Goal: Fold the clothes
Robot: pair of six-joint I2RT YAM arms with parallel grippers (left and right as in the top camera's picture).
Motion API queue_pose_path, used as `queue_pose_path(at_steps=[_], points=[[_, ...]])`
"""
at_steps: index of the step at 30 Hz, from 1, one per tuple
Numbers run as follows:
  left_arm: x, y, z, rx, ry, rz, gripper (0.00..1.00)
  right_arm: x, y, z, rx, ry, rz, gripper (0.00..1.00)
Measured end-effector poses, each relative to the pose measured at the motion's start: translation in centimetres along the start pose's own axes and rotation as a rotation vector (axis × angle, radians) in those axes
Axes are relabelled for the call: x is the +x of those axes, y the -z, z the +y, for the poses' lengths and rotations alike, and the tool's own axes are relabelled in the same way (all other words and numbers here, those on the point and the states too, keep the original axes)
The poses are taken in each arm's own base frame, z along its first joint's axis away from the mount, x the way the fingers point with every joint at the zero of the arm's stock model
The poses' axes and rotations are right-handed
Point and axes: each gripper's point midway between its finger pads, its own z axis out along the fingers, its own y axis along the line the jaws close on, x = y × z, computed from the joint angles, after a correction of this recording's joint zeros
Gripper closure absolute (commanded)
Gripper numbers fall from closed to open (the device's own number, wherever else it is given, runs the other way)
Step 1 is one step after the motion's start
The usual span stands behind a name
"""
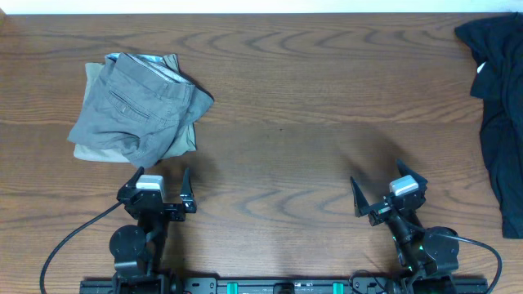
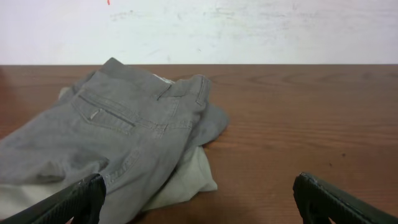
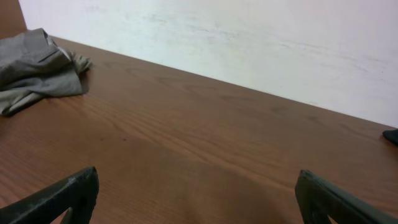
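Observation:
Folded grey trousers (image 1: 139,102) lie at the left of the table on top of a folded beige garment (image 1: 91,152); they also show in the left wrist view (image 2: 112,143) and far left in the right wrist view (image 3: 34,68). A pile of black clothes (image 1: 502,106) lies unfolded at the right edge, and a corner of it shows in the right wrist view (image 3: 392,135). My left gripper (image 1: 158,186) is open and empty just in front of the grey pile. My right gripper (image 1: 388,189) is open and empty over bare table, left of the black clothes.
The wooden table (image 1: 294,122) stretches between the two piles. A white wall (image 2: 249,31) runs behind the table's far edge. Cables run from both grippers to the front edge.

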Motion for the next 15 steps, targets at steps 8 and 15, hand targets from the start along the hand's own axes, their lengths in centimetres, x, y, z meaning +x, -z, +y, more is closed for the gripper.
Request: queue_pose_path(at_steps=[8, 15], points=[[0.00, 0.00, -0.09, 0.005, 0.153, 0.001, 0.02, 0.00, 0.00, 0.00, 0.000, 0.000, 0.000, 0.01], [0.01, 0.00, -0.14, 0.008, 0.225, 0.001, 0.02, -0.82, 0.01, -0.04, 0.000, -0.056, -0.034, 0.01]])
